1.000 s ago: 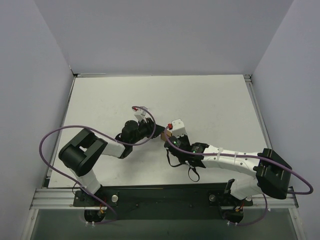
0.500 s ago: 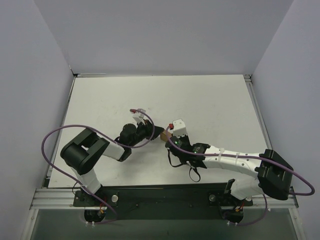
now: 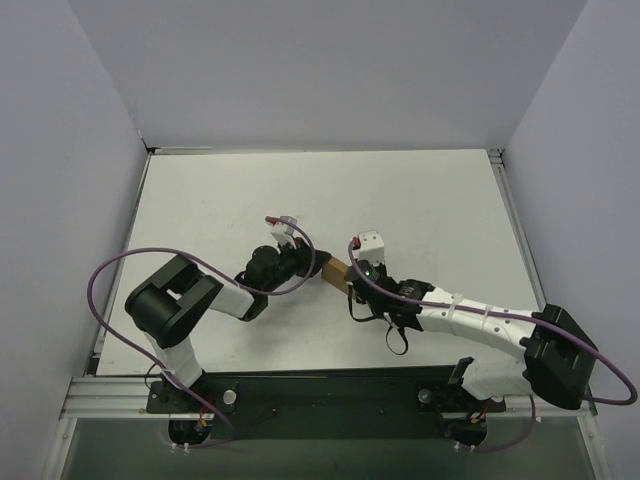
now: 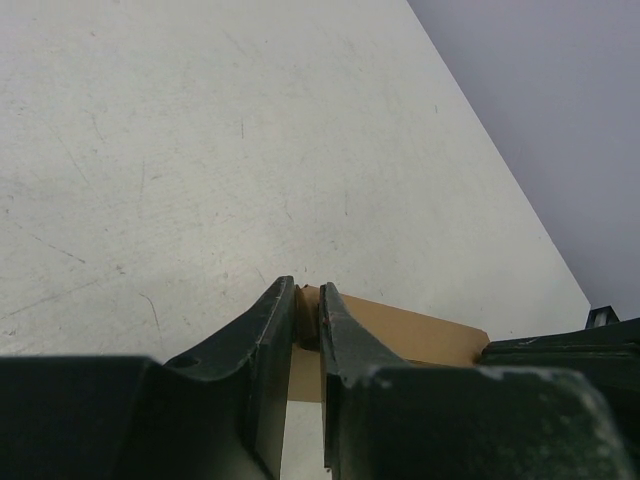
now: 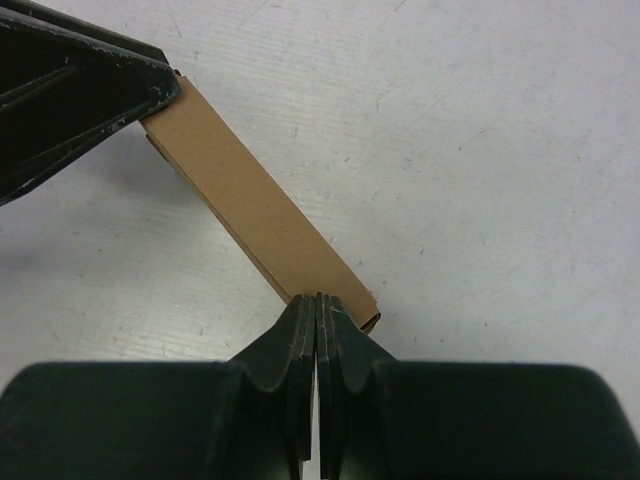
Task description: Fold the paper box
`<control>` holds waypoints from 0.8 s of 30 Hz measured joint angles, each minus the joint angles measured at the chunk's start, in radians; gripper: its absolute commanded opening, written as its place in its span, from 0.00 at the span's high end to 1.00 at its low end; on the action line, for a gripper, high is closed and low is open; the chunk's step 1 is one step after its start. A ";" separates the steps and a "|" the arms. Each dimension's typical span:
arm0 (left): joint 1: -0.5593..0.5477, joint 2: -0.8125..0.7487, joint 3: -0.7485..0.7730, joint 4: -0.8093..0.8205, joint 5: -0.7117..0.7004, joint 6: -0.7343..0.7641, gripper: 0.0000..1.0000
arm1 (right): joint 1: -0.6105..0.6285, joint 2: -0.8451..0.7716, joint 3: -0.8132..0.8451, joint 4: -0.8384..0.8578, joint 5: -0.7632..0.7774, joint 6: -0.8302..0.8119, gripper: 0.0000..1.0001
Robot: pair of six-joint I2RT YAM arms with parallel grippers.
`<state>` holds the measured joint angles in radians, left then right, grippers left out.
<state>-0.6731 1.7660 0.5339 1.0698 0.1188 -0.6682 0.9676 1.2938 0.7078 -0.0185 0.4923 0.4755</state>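
Right tool (image 5: 315, 302) closed narrow, clamping the near end of the paper box (image 5: 250, 215), a long, narrow plain brown cardboard box with side walls. Left tool (image 4: 308, 298) pinches the far end. Box spans between both tools, mid white tabletop (image 3: 420, 200).

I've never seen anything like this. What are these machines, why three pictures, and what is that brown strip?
These are two robot arms, the left arm and the right arm, bolted at the near edge of a white table. The wide picture comes from a camera overhead; the two close-ups come from a camera on each wrist, so each shows its own dark gripper at the bottom. The brown strip is a long, narrow paper box with side walls. The left gripper pinches one end, the right gripper the other.
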 measured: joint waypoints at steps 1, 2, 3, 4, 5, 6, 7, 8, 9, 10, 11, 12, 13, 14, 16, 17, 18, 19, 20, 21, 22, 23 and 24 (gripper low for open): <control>-0.001 0.003 0.000 0.002 -0.003 0.000 0.81 | -0.010 -0.006 -0.002 0.002 -0.015 0.000 1.00; -0.002 0.003 0.000 0.003 -0.004 0.000 0.83 | -0.016 -0.010 -0.004 0.003 -0.027 0.002 1.00; -0.003 0.003 0.000 0.004 -0.008 0.000 0.83 | -0.025 -0.014 -0.005 0.004 -0.040 0.003 1.00; -0.006 0.003 0.000 0.004 -0.013 0.000 0.84 | -0.032 -0.019 -0.005 0.003 -0.055 0.006 0.98; -0.009 0.003 0.000 0.003 -0.018 0.001 0.84 | -0.042 -0.023 -0.005 0.000 -0.072 0.010 0.98; -0.014 0.003 0.003 0.003 -0.029 0.003 0.84 | -0.054 -0.027 -0.005 -0.002 -0.091 0.015 0.96; -0.021 0.003 0.010 -0.003 -0.042 0.005 0.84 | -0.066 -0.032 -0.004 -0.008 -0.108 0.020 0.95; -0.030 0.003 0.016 -0.012 -0.055 0.010 0.84 | -0.077 -0.038 -0.002 -0.018 -0.122 0.026 0.90; -0.042 0.003 0.025 -0.024 -0.069 0.018 0.85 | -0.082 -0.042 0.003 -0.035 -0.134 0.030 0.86; -0.056 0.003 0.034 -0.038 -0.086 0.023 0.84 | -0.093 -0.046 0.010 -0.058 -0.144 0.039 0.83; -0.068 0.002 0.042 -0.050 -0.098 0.027 0.85 | -0.100 -0.050 0.018 -0.085 -0.153 0.048 0.79; -0.085 0.000 0.051 -0.068 -0.117 0.030 0.85 | -0.106 -0.055 0.024 -0.109 -0.161 0.055 0.76; -0.097 -0.002 0.056 -0.080 -0.128 0.033 0.85 | -0.111 -0.061 0.032 -0.136 -0.169 0.066 0.73; -0.111 -0.004 0.062 -0.092 -0.142 0.036 0.85 | -0.117 -0.069 0.038 -0.163 -0.177 0.075 0.67; -0.132 -0.005 0.070 -0.109 -0.159 0.043 0.85 | -0.136 -0.093 0.048 -0.214 -0.199 0.096 0.62; -0.138 -0.005 0.073 -0.114 -0.168 0.045 0.85 | -0.148 -0.110 0.052 -0.234 -0.210 0.105 0.56; -0.142 -0.006 0.075 -0.119 -0.174 0.045 0.85 | -0.162 -0.130 0.055 -0.250 -0.219 0.114 0.55; -0.144 -0.006 0.075 -0.121 -0.179 0.045 0.85 | -0.177 -0.152 0.056 -0.262 -0.230 0.126 0.53; -0.146 -0.006 0.075 -0.123 -0.184 0.046 0.85 | -0.192 -0.175 0.056 -0.273 -0.241 0.134 0.50; -0.148 -0.007 0.076 -0.124 -0.188 0.046 0.85 | -0.209 -0.198 0.056 -0.286 -0.254 0.147 0.50; -0.150 -0.007 0.077 -0.125 -0.193 0.046 0.85 | -0.224 -0.216 0.056 -0.293 -0.266 0.156 0.50; -0.151 -0.007 0.079 -0.126 -0.196 0.047 0.85 | -0.245 -0.238 0.054 -0.299 -0.281 0.166 0.50; -0.153 -0.006 0.081 -0.128 -0.198 0.047 0.85 | -0.266 -0.260 0.050 -0.301 -0.296 0.181 0.50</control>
<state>-0.8257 1.7596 0.6147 0.9421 -0.0792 -0.6212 0.7013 1.0340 0.7574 -0.3199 0.1963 0.6563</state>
